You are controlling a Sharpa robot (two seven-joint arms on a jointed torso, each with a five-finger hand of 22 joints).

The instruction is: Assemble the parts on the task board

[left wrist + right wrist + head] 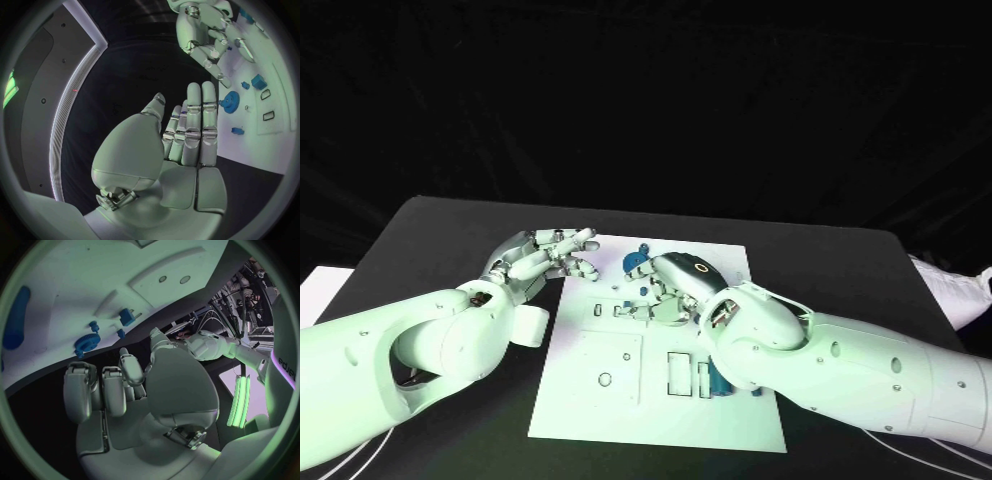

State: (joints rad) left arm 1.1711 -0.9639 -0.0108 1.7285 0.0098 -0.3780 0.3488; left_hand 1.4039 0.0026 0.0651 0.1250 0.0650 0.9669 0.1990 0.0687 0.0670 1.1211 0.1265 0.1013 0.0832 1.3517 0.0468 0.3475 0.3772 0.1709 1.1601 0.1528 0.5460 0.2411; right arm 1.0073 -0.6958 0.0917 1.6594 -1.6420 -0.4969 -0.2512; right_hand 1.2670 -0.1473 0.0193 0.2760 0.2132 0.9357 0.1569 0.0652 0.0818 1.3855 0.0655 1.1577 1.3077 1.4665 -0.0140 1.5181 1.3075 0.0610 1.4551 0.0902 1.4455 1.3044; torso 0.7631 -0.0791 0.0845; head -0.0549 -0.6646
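While the left hand [187, 145] lies flat (holding nothing), the right hand [119, 390] curls, empty, over the task board [661, 410].

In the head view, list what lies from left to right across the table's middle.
Left arm → left hand → task board → right hand → right arm.

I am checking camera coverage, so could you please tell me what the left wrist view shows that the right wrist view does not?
Left wrist view alone: the left hand, fingers straight and holding nothing, by the edge of the task board, and the right hand's thumb side over the board. Right wrist view alone: the right hand's palm side with fingers curled, and a long blue part. Both show the white board, the blue gear and other small blue parts nearby.
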